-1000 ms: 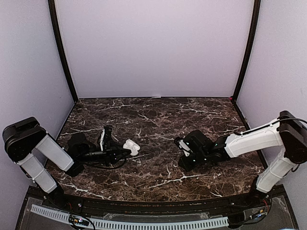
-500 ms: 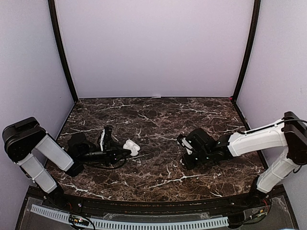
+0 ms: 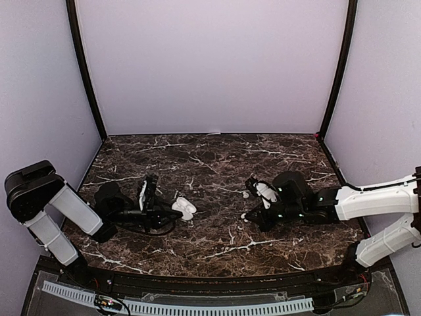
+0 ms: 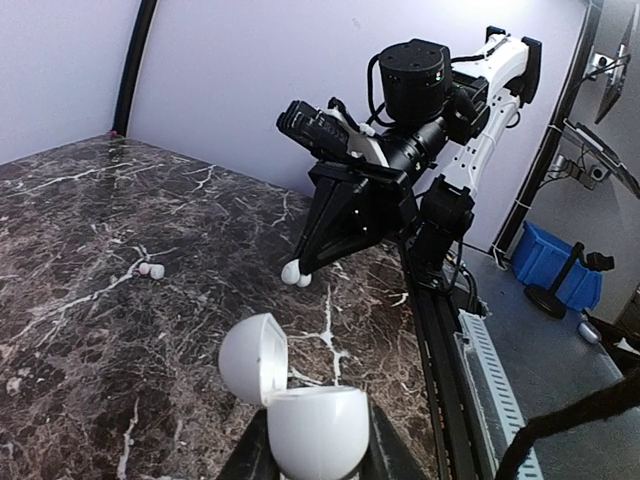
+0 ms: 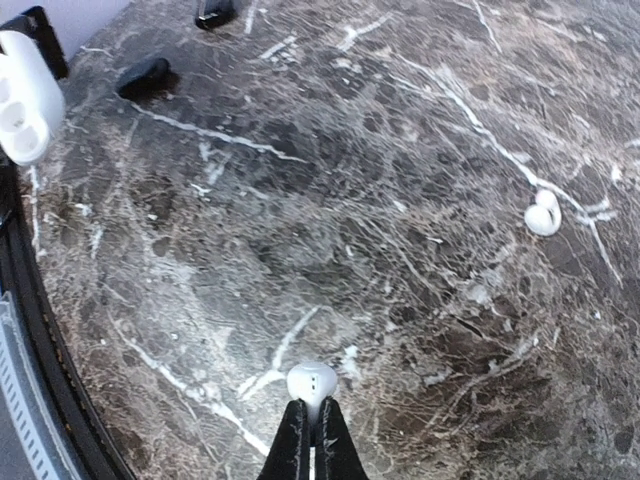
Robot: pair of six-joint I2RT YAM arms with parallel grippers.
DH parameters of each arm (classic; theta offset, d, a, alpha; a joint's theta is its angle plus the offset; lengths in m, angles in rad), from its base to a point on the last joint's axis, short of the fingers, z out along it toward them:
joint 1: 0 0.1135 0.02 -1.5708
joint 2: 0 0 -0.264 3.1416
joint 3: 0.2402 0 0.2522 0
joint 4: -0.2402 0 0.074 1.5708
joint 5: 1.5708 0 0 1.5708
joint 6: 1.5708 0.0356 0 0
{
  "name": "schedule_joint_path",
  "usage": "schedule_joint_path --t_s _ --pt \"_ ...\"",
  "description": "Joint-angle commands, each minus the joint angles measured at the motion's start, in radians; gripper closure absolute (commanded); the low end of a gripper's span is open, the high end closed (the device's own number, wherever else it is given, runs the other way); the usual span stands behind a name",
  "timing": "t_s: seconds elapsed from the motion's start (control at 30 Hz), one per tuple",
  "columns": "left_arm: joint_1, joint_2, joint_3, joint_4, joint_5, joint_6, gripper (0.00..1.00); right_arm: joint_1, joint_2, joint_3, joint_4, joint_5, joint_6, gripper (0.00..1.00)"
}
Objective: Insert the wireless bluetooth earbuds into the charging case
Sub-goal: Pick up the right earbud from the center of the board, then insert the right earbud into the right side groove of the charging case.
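Note:
The white charging case [image 4: 318,428] sits between the fingers of my left gripper [image 4: 305,455], which is shut on it, with its lid [image 4: 253,358] hinged open. In the top view the case [image 3: 185,209] is at the left of the marble. My right gripper [image 5: 312,408] is shut on a white earbud [image 5: 312,381] by its stem, just above the table. The left wrist view shows that earbud [image 4: 295,272] at the right gripper's tip, well beyond the case. A second white earbud [image 5: 543,214] lies loose on the marble [image 3: 245,195].
Two small dark shapes show near the case; what they are is unclear. Lilac walls enclose the table on three sides. A black rail [image 3: 197,283] runs along the near edge.
My right gripper has shut on the white earbud and its arm has risen higher above the table. The left gripper and case have shifted slightly right.

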Motion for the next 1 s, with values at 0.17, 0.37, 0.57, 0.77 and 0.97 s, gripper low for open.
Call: schedule_joint_path --t_s 0.17,0.37,0.57,0.77,0.97 --pt "-0.061 0.077 0.055 0.107 0.186 0.002 0.86 0.070 -0.129 -0.112 0.314 -0.158 -0.069 1.00" --pt "-0.068 0.134 0.054 0.227 0.238 -0.055 0.87 0.103 -0.142 -0.131 0.401 -0.208 -0.100 1.00" --pt "-0.070 0.182 0.057 0.312 0.259 -0.092 0.87 0.146 -0.137 -0.152 0.511 -0.210 -0.112 1.00" --pt "-0.071 0.202 0.059 0.346 0.264 -0.103 0.87 0.180 -0.086 -0.125 0.573 -0.197 -0.119 1.00" --pt "-0.074 0.202 0.052 0.359 0.264 -0.092 0.88 0.227 0.019 -0.057 0.605 -0.204 -0.127 1.00"
